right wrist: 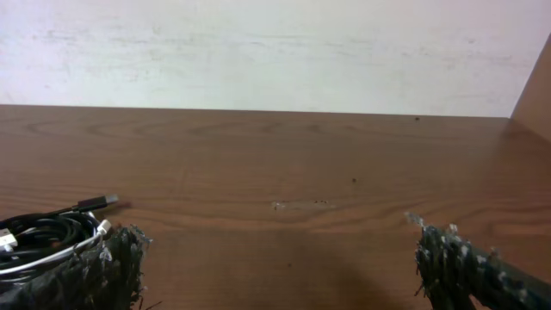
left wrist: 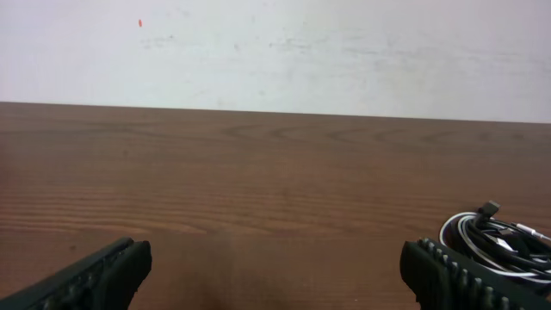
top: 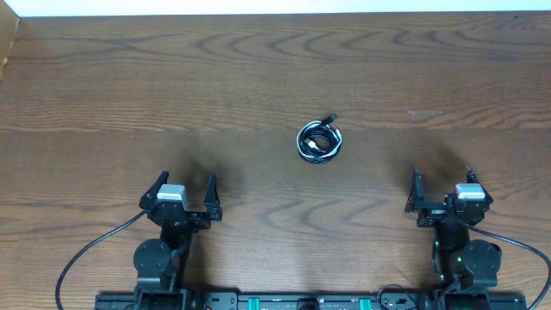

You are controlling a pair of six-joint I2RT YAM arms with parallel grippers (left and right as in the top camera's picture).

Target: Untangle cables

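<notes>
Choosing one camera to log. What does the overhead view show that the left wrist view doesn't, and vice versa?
Only overhead: the open right gripper, and the whole small coiled bundle of thin black and white cables. Only left wrist: the scuffed face of the white wall. Both: the brown wooden table, the open left gripper and the bundle, cut off at the wrist frame's edge.

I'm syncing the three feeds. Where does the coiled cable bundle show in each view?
Overhead: cable bundle near centre, slightly right.
Left wrist: cable bundle at the lower right edge.
Right wrist: cable bundle at the lower left edge.
Shared landmark: white wall beyond the far edge of the table.
</notes>
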